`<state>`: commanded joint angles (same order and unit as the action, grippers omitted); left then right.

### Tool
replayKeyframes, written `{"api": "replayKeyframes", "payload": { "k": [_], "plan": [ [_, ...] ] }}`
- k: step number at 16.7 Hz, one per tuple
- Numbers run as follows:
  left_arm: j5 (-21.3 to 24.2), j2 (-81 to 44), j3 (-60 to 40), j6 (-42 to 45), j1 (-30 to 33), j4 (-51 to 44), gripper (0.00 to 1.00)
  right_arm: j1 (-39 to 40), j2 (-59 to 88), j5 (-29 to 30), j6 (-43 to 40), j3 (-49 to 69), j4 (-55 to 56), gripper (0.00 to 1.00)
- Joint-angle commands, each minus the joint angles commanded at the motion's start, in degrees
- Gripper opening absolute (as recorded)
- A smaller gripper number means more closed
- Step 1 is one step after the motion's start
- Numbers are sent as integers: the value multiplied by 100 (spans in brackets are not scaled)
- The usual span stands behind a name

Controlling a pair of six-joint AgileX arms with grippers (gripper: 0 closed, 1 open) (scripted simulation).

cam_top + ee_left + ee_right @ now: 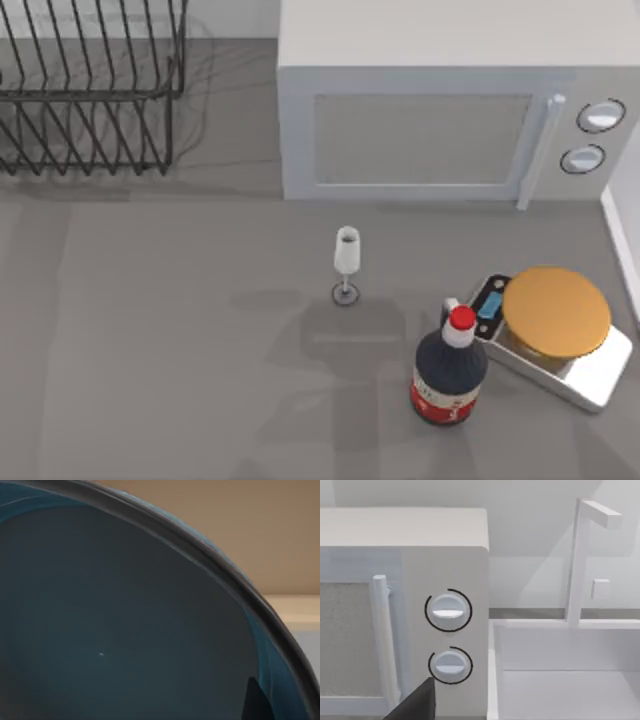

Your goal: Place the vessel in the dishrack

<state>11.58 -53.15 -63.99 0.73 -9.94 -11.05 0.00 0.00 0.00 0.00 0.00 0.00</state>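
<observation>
A: What takes up the most room on the counter [150, 330]?

B: The white microwave [430, 110] at the back, right of centre, with two round knobs [448, 611] beside its door handle. The right wrist view faces those knobs, with a white sink [560, 670] and its faucet [580, 560] next to the oven.

A: And the dishrack?

B: The black wire dishrack [90, 90] stands at the back left corner, well apart from everything else.

A: Where is the vessel?

B: The blue bowl [125, 630] is close up in the left wrist view, its inside and dark rim facing the camera. Whether the left fingers are clamped on it, I cannot tell.

A: Smaller things?

B: At the front right sits a kitchen scale [560, 345] with a gold platter, a dark red-capped bottle [450, 370] just beside it, and a small stemmed glass [346, 262] standing upright near the centre.
</observation>
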Motion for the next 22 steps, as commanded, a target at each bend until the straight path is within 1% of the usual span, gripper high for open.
{"api": "replayKeyframes", "payload": {
  "k": [2, 4, 11, 14, 17, 22],
  "plan": [
    [-34, -422, 22, -1, 41, 431, 0, 0, 0, 0, 0, 0, 0, 100],
    [-91, -1037, 84, 2, 97, 1087, 0, 0, 0, 0, 0, 0, 0, 100],
    [-368, -3523, 638, 36, 398, 4256, 0, 0, 0, 0, 0, 0, 0, 100],
    [-478, -4302, 913, 31, 527, 5305, 0, 0, 0, 0, 0, 0, 0, 100],
    [-546, -4707, 1087, 19, 603, 5814, 0, 0, 0, 0, 0, 0, 0, 100],
    [-553, -4743, 1107, 17, 611, 5863, 0, 0, 0, 0, 0, 0, 0, 100]
  ]
}}
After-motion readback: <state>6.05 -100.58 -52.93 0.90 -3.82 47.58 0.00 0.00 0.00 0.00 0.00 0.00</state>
